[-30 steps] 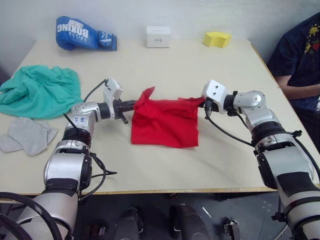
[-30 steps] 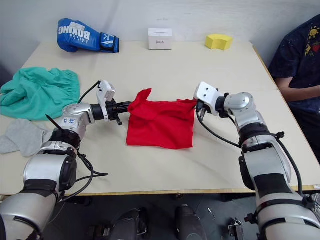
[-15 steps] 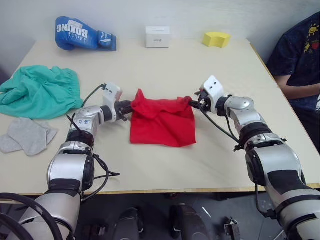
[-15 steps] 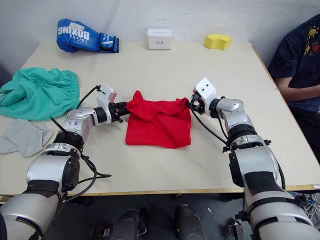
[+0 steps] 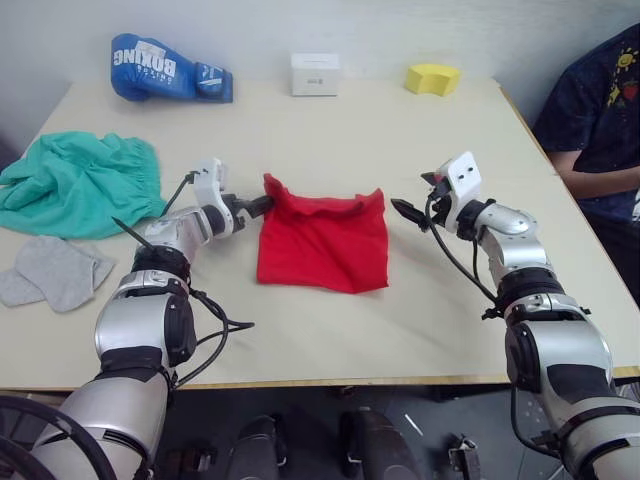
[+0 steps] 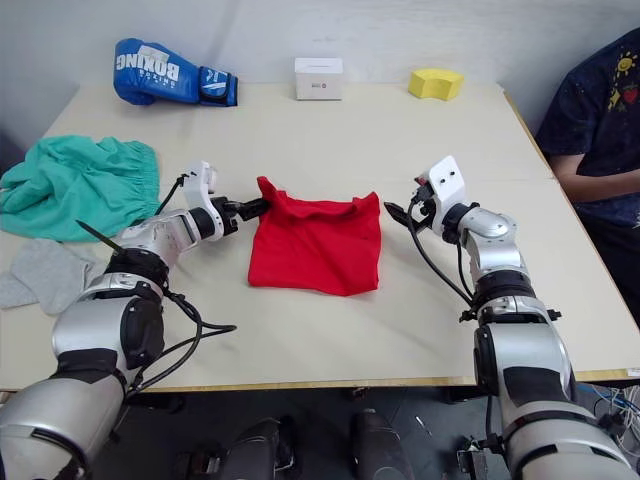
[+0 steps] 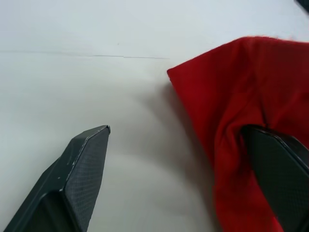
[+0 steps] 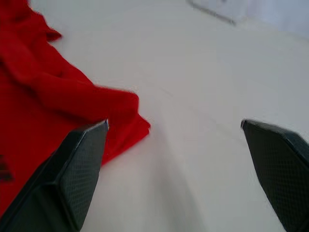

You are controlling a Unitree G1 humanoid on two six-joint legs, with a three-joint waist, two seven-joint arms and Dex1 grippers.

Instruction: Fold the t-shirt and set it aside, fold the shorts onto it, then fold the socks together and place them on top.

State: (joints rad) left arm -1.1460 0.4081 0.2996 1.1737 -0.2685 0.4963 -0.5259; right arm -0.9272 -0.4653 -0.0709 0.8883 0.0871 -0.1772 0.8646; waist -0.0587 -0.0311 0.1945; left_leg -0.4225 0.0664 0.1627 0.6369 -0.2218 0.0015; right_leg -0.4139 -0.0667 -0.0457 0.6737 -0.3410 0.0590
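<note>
Red t-shirt lies folded mid-table, so step 1 looks nearly done w/ setting it aside next; left gripper at its far-left corner, fingers wide, one tucked in the cloth; right gripper just beside its right edge, wide open, empty.

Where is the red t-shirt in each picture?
Left eye view: the t-shirt lies folded mid-table, between the two grippers.
Right eye view: same spot on the table, mid-picture.
Left wrist view: its red corner lies against one finger of the open left gripper.
Right wrist view: its corner sits by one finger of the open right gripper, not touching.
Shared landmark: the shirt's bunched far edge, with a gripper at each end.
</note>
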